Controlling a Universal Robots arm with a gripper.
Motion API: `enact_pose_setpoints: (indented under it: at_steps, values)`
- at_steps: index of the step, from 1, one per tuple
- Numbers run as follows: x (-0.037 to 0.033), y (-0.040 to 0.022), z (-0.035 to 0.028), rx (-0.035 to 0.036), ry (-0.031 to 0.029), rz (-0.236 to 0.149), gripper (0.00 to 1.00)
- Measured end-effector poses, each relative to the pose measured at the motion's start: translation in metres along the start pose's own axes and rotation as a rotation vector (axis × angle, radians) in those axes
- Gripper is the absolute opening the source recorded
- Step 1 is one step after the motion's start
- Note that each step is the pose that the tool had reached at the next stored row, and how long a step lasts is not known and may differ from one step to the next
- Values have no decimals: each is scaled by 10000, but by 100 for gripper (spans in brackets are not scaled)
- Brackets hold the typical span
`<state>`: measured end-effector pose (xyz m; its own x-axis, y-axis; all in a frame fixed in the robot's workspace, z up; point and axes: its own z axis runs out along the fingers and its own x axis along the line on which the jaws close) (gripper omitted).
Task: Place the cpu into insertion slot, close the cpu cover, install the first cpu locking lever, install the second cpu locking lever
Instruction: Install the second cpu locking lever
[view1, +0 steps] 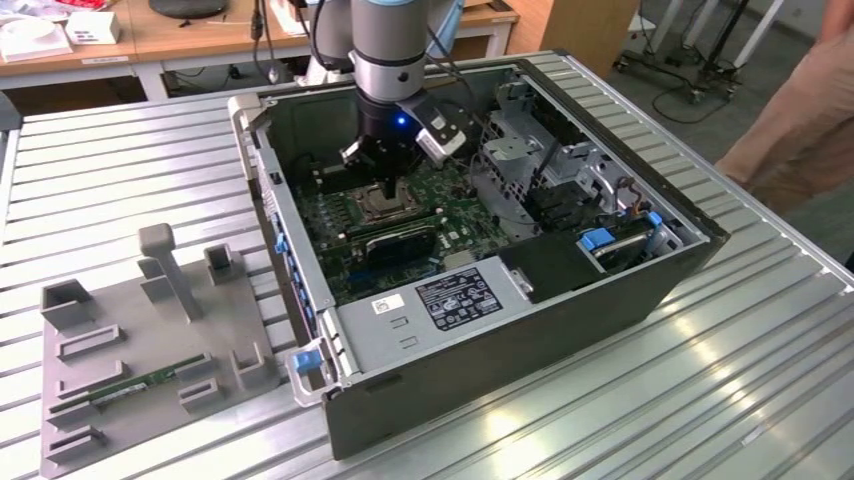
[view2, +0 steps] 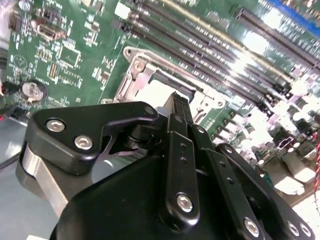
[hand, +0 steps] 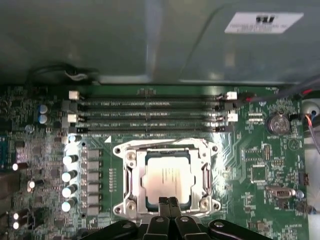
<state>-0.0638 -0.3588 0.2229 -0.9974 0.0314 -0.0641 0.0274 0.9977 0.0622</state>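
Ribbed metal tabletop (view1: 747, 400) under everything, and on it an open computer case (view1: 534, 330) lying on its side with the green motherboard (hand: 260, 150) facing up; a grey fixture tray (view1: 120, 400) sits well apart from the case, on the exterior view's left, with a long green memory stick lying in one of its slots; a person's trouser leg shows at the far edge of the exterior view's right.

Down inside the case goes the arm, and the gripper (hand: 168, 201) is right over the socket; its fingers (view2: 179, 120) are pressed together with no gap showing between the tips, and nothing can be seen pinched between them; in the first wrist view the tips sit at the near edge of the cpu (hand: 168, 177), touching it or just above it, I can't say which.

Now the score: the cpu lies flat and square in the insertion slot (hand: 131, 172), its pale metal face up, just ahead of the fingertips; so the first step looks done. As for the cpu cover (hand: 167, 145), a silvery frame surrounds the chip on all sides, reaching out ahead of the fingertips; whether it is fully down I can't tell from here. Neither locking lever can be picked out clearly, so by my reading both levers remain to be dealt with.
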Motion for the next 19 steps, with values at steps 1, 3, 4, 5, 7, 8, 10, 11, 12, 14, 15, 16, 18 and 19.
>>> enact_pose_setpoints:
  at_steps: [1, 3, 4, 5, 7, 8, 10, 11, 12, 14, 15, 16, 18, 19]
  values:
    - [0, 17, 1, -1, -1, 0, 11]
    - [1, 48, 4, -1, -1, 0, 11]
    - [2, 58, 4, -1, -1, 1, 11]
    - [2, 70, 5, 0, -1, 1, 11]
    - [3, 89, 5, -1, -1, 0, 11]
    - [2, 93, 2, 0, 0, 0, 11]
    - [1, 98, -16, 4, 1, -1, 11]
    - [1, 100, -28, 4, 1, -1, 11]
    - [0, 101, -38, 4, -1, 0, 11]
    - [-1, 102, -57, 8, 0, -1, 11]
    - [-2, 103, -66, 11, -1, -1, 11]
    - [-2, 104, -74, 14, -1, -1, 11]
    - [-3, 105, -78, 30, -4, -2, 11]
    - [-2, 105, -78, 59, -4, -3, 11]
